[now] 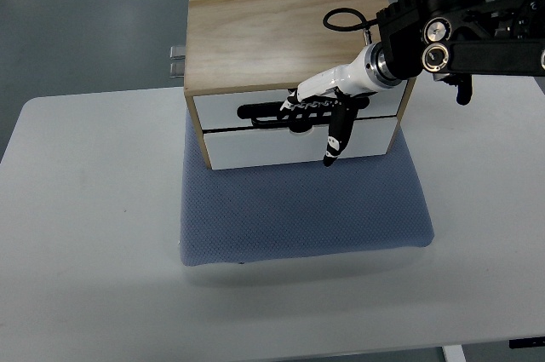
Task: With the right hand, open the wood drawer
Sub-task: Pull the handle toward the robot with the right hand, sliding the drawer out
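Wood drawer box sits on the blue mat, toward the back of the white table, with two white drawer fronts facing me. My right hand comes in from the right and lies across the upper drawer front, at its dark slot handle. My fingers look curled at the slot, and one points down over the seam toward the lower drawer front. I cannot tell whether the fingertips are hooked inside the slot or only resting against the face. Both drawers appear flush, so opening is not yet begun, by my judgement. Left arm is not in view. Risks from here: if the hook is shallow, a pull would likely slip the fingers off the slot edge. The box stands free on a soft mat, so the whole box may slide or tip toward me instead of the drawer coming out. The downward finger could drag on the lower front and jam.
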